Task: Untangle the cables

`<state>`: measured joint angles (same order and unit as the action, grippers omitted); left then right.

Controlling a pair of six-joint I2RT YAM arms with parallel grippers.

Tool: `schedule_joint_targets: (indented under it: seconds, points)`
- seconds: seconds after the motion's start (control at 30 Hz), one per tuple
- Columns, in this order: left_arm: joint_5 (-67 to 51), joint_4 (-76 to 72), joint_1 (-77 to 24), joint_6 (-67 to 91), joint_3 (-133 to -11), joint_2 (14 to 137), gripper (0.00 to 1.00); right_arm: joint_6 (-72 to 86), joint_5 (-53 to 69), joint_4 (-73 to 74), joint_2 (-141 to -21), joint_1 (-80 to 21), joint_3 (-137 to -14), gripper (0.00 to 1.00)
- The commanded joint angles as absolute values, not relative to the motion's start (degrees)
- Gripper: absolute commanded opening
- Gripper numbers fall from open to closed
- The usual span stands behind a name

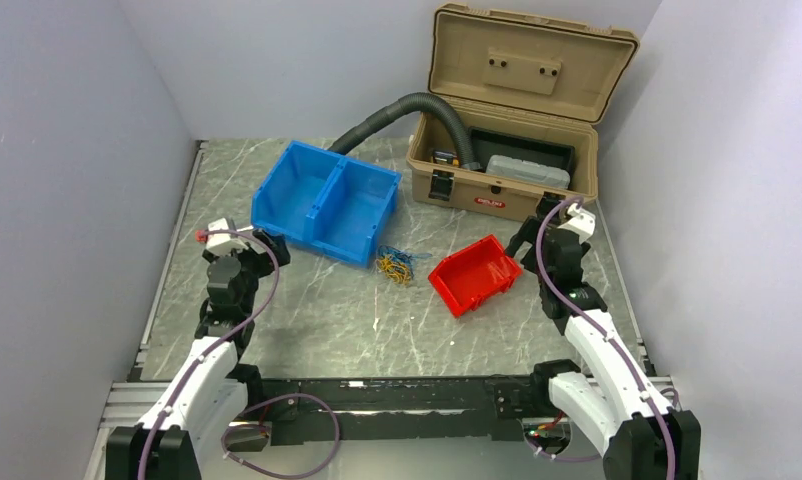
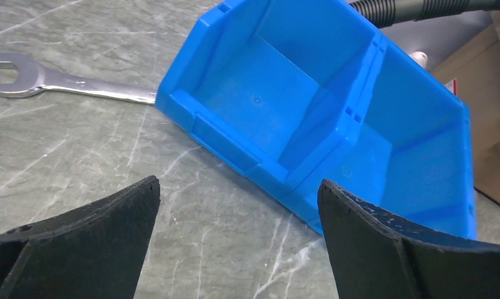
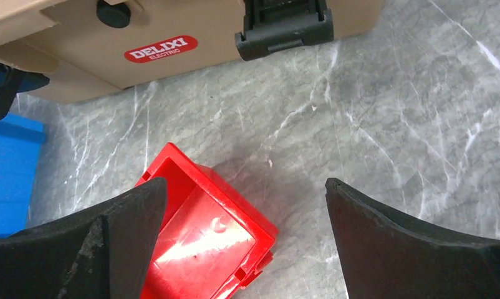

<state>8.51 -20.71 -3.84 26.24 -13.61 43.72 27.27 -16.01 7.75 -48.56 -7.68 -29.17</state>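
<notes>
Left tool (image 2: 238,182): fingers spread to full width, nothing between them, nothing touched; hung above the counter (image 1: 327,325) near its left edge, facing the blue bin.
Right tool (image 3: 246,182): equally wide apart and empty, no contact; hung near the right edge, over bare stone between the red bin and the toolbox.
Open room, near: broad bare stretch of counter between the two arms, from the front rail up to the cables.
Cables (image 1: 396,265): small tangled heap of thin yellow and blue wires, flat on the counter about midway across, just beside the blue bin's front right corner and left of the red bin, well apart from both tools.
Red bin (image 1: 455,288): small, turned askew; partly under the right tool's left finger in the right wrist view.
Blue bin (image 1: 322,243): two compartments split by a centre wall, set at an angle.
Wrench (image 2: 79,84): silver, open-ended, flat on the counter left of the blue bin, shaft running up to the bin's corner.
Toolbox (image 1: 497,195): tan, lid raised, far right; grey case (image 1: 527,170) inside.
Hose (image 1: 392,112): black, corrugated, arching from behind the blue bin into the toolbox.
Edges: grey walls close on the left, right and back; only a narrow strip of counter between the right arm and the right wall.
</notes>
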Motion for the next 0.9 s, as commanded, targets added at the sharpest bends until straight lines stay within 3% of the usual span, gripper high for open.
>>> schedule_joint_targets:
  seconds: [0.0,0.13,0.27,0.37,0.57,0.87]
  points:
    - [2.3,-25.0,-4.1,27.0,-14.6,44.8,0.99,32.1,-19.1,10.7,-48.2,-7.6,-32.5,1.00]
    - [-6.8,-26.2,-4.0,26.9,-15.6,45.4,0.99,35.7,-21.2,15.5,-49.5,-7.6,-35.6,1.00]
    - [-2.0,-26.2,-4.0,30.8,-13.4,45.5,0.99,35.7,-19.9,19.5,-52.7,-7.7,-38.0,1.00]
    - [-8.8,-31.5,-4.8,27.6,-12.6,44.9,0.99,38.3,-19.4,23.9,-55.2,-7.6,-39.5,1.00]
    - [7.9,-23.3,-26.0,18.5,-22.2,51.6,0.99,44.2,-11.2,27.1,-57.5,-9.8,-38.5,0.98]
    - [14.2,-3.2,-43.7,27.5,-41.0,70.5,0.99,50.4,-12.9,29.0,-64.0,-11.9,-36.5,0.97]
